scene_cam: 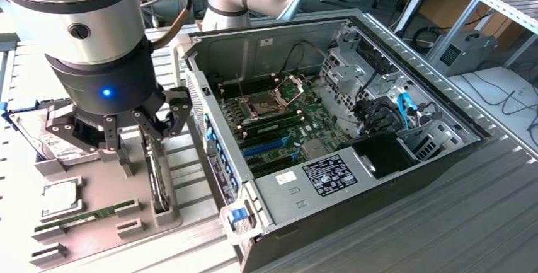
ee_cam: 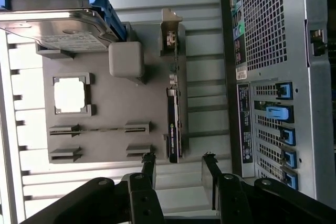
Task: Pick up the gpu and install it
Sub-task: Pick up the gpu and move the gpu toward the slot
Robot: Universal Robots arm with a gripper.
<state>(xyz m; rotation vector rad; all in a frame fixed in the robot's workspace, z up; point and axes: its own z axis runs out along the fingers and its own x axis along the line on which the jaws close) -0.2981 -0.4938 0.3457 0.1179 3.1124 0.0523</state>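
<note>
The gpu is a thin black card standing on its edge in a slot of the grey holder tray, with its metal bracket at the end farthest from the fingers. In the exterior view the gpu is a narrow dark slab just below my gripper. My gripper hangs above the card's near end. It is open, with one black finger on each side of the card's line and nothing between them. The fingers do not touch the card.
The open computer case lies at the exterior view's right of the tray, motherboard exposed. Its rear panel runs close beside the gpu. On the tray are a silver hard drive, a processor and a green memory stick.
</note>
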